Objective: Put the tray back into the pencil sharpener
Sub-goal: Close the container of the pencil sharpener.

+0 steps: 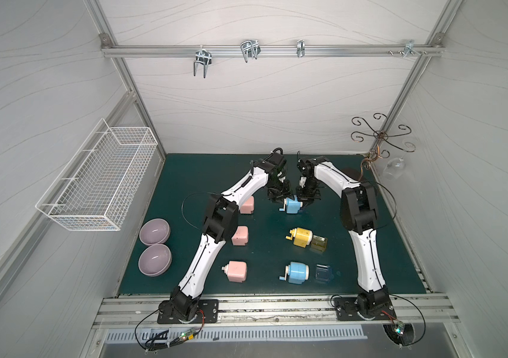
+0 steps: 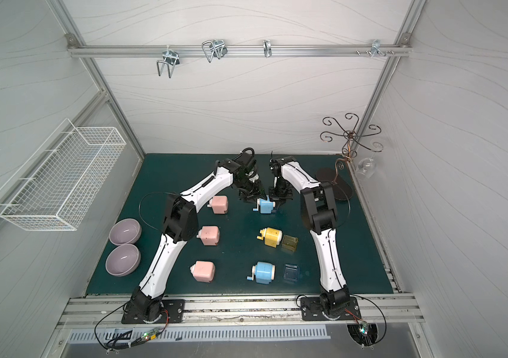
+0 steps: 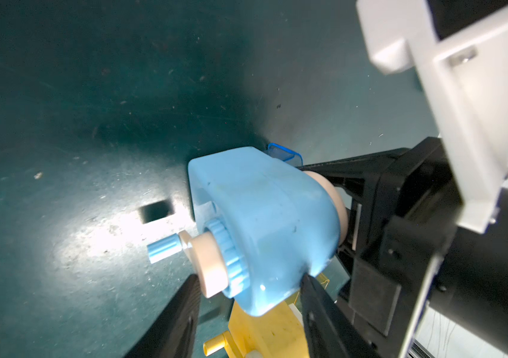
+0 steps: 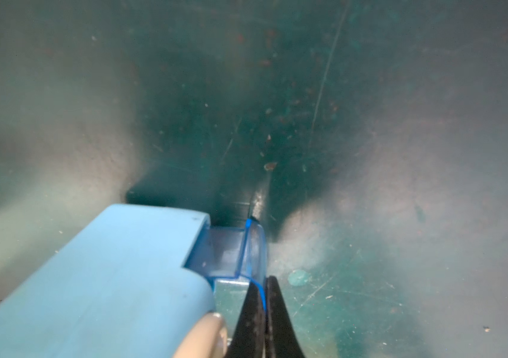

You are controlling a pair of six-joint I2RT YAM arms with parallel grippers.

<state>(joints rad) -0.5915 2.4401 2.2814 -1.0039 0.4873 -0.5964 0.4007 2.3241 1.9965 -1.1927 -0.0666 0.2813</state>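
Six sharpeners (image 3: 262, 223), three trays (image 4: 246, 248), two bowls (image 1: 154, 231).

Nothing to read here: no lettering, label, brand or number shows on the sharpener (image 3: 265, 223), on its tray (image 4: 231, 248), or on the bench (image 1: 184, 173). Any marks elsewhere are too small to make out.

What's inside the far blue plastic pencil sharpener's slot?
A translucent blue tray, partly inserted, its wall pinched by the right gripper. The sharpener body hides its inner end.
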